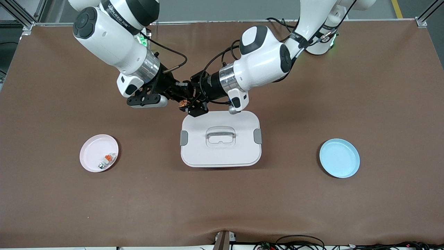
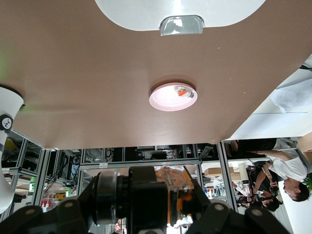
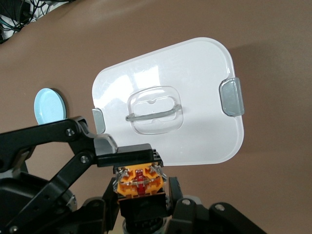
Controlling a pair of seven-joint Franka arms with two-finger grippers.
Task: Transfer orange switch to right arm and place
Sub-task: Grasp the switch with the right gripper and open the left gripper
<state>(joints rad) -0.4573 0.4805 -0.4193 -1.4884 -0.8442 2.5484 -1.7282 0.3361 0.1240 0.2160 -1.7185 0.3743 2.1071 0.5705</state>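
Note:
The orange switch (image 1: 182, 103), a small black block with an orange face, hangs in the air between both grippers. They meet above the bare table, just off the white box's corner on the robots' side. My left gripper (image 1: 190, 105) has its fingers against the switch's two ends. In the left wrist view the switch (image 2: 178, 195) lies crosswise between them. My right gripper (image 1: 176, 96) has its fingers on the two sides of the black body. In the right wrist view the orange face (image 3: 140, 181) points at the camera, with one left finger (image 3: 124, 155) at its edge.
A white lidded box (image 1: 242, 152) with grey clips stands mid-table. A pink plate (image 1: 88, 163) toward the right arm's end holds a small whitish-grey piece with an orange top (image 1: 108, 159). A blue plate (image 1: 339, 158) lies toward the left arm's end.

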